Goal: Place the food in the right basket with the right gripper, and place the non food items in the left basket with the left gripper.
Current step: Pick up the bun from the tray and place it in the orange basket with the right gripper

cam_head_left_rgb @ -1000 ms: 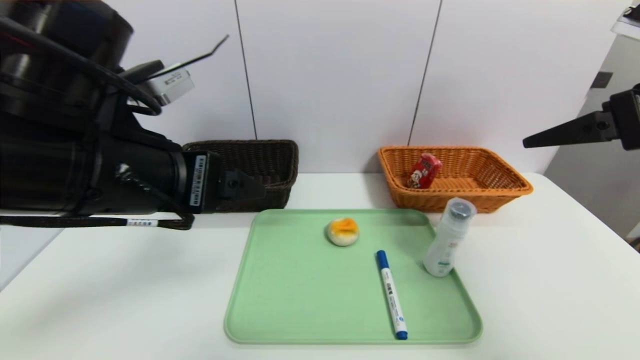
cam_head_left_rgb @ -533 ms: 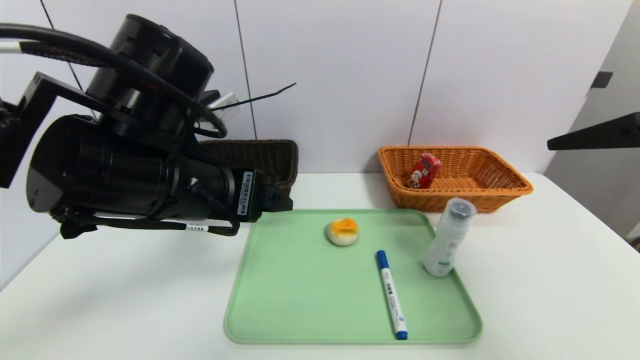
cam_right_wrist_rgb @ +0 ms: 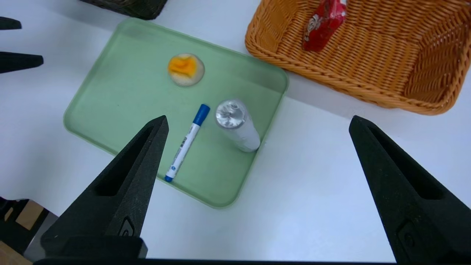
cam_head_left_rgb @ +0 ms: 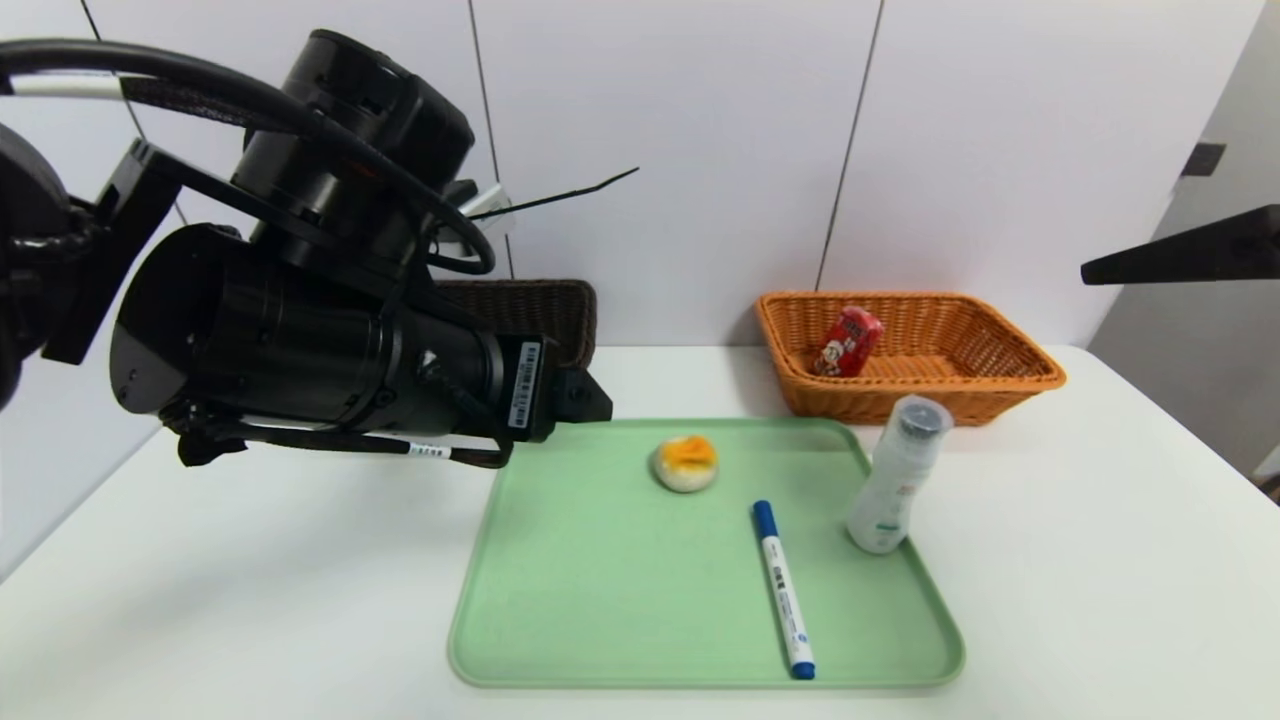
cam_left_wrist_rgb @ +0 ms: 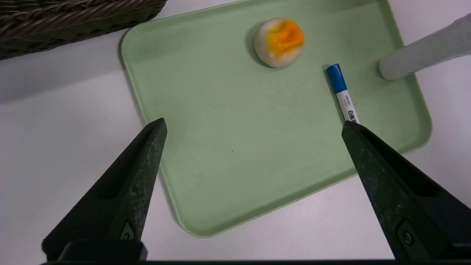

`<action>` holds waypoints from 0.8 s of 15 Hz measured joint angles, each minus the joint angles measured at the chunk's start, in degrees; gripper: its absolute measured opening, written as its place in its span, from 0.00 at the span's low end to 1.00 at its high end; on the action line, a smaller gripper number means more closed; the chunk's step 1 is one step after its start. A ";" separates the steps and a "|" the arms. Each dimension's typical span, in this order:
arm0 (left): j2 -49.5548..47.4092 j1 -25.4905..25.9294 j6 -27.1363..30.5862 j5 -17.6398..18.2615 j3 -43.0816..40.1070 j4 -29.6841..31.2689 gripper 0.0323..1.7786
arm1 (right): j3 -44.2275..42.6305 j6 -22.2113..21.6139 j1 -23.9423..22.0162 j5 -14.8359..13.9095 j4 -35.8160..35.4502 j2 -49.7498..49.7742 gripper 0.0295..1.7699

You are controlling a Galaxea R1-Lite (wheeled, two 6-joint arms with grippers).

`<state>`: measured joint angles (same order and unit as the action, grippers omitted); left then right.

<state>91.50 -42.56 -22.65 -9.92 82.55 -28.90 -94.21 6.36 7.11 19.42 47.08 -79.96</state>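
My left claw [cam_left_wrist_rgb: 254,127] hangs wide and empty above the near left part of a pale green plastic tray [cam_head_left_rgb: 600,600] on the white bench [cam_head_left_rgb: 200,600]. On the tray lie a small round pale bun with an orange top [cam_head_left_rgb: 685,464], a white marker with a blue cap [cam_head_left_rgb: 783,588] and an upright white bottle with a clear grey cap [cam_head_left_rgb: 897,473]. My right claw [cam_right_wrist_rgb: 257,123], also wide and empty, hangs high at the right. A small red drink carton [cam_head_left_rgb: 848,341] leans inside the orange-tan woven wicker basket [cam_head_left_rgb: 1000,375]. The dark brown woven basket [cam_head_left_rgb: 545,305] sits behind my left arm.
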 joint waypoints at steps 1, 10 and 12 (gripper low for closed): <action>-0.16 -0.07 -0.04 0.01 0.00 -0.09 0.95 | -1.16 -0.04 1.68 -0.07 0.02 -1.11 0.96; -4.57 -0.16 2.23 -0.18 0.13 -5.08 0.95 | -14.56 0.28 22.14 -4.82 -0.23 -18.53 0.96; -5.89 -0.16 2.47 -0.21 0.16 -5.96 0.95 | -15.80 0.55 25.82 -6.89 -1.16 -22.44 0.96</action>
<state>85.61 -42.72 -20.18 -10.13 82.71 -34.87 -110.01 6.91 32.93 12.53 45.92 -102.40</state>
